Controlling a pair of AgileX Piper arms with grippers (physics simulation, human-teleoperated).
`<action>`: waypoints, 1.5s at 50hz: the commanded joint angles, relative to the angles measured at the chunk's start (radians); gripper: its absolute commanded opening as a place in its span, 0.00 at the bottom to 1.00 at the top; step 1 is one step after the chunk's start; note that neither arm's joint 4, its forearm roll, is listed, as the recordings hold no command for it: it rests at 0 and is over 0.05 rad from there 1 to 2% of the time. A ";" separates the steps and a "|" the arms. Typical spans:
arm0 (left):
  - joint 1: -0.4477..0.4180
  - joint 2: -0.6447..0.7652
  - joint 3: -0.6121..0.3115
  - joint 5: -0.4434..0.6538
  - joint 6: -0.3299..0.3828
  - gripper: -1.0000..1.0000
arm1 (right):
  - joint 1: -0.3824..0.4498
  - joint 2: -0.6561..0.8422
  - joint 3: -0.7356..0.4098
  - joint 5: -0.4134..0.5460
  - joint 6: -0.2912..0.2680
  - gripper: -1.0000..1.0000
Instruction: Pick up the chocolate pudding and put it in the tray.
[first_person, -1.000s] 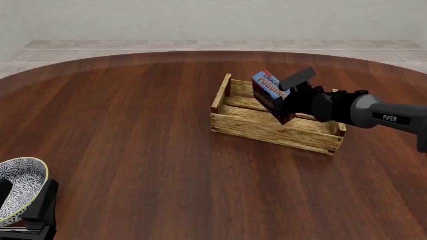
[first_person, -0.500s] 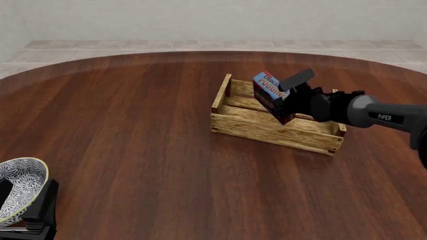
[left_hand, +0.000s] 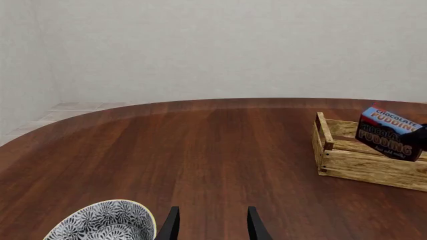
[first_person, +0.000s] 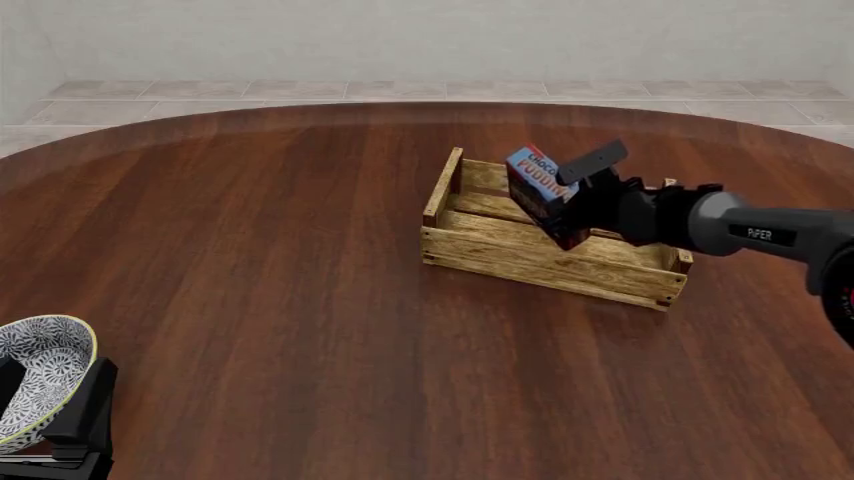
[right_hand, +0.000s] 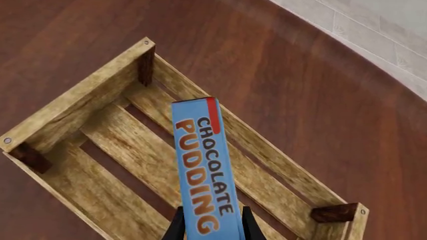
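Blue-topped, the chocolate pudding (first_person: 539, 190) hangs tilted above the tray (first_person: 534, 262) in the front view, clamped by your right gripper (first_person: 577, 200). In the right wrist view the slats seem well below; release now and it may tumble out. Your left gripper (left_hand: 211, 226), parted and empty, idles beside the bowl (left_hand: 107, 221).

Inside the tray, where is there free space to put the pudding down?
The tray holds nothing: its slatted floor is bare between both end boards. The chocolate pudding, held by the right gripper, hangs above the middle. The rims and corner posts are the tight spots.
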 joint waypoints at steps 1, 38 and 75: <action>0.000 0.000 0.000 0.000 0.000 1.00 | -0.003 0.015 0.002 -0.017 0.023 0.00; 0.000 0.000 0.000 0.000 0.000 1.00 | 0.000 0.039 0.004 -0.041 0.045 0.00; 0.000 0.000 0.000 0.000 0.000 1.00 | -0.024 0.054 -0.024 -0.028 0.085 1.00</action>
